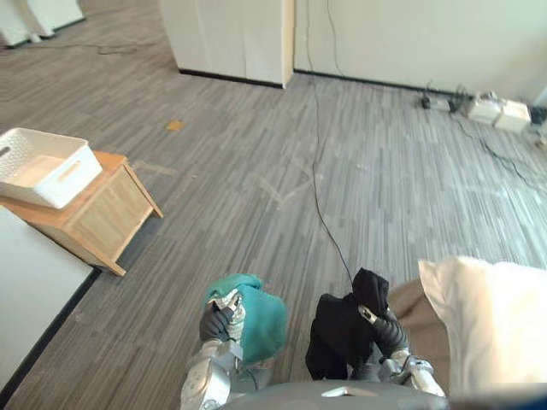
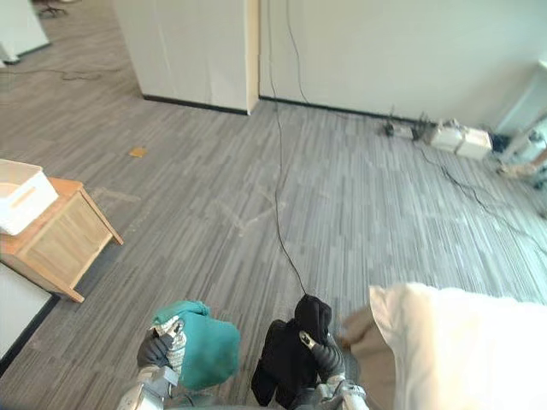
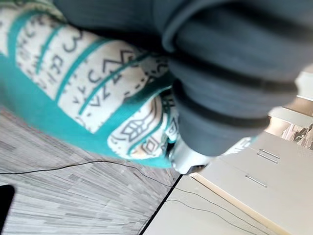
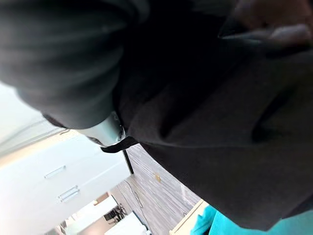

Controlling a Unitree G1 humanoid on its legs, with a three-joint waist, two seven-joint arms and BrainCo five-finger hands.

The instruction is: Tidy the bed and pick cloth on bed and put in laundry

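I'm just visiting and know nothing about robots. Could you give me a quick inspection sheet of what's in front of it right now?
Surface: grey floor; bed corner with a brown cover at the robot's right.
Job's things: teal cloth and black cloth, both in the hands; white basket on a wooden cabinet at the left.
Clutter: white pillow on the bed; small orange scrap on the floor.
Hands: left hand shut on the teal cloth; right hand shut on the black cloth.
Cables: thin black cable across the floor; power strip by the far wall.
Surroundings: white partition.
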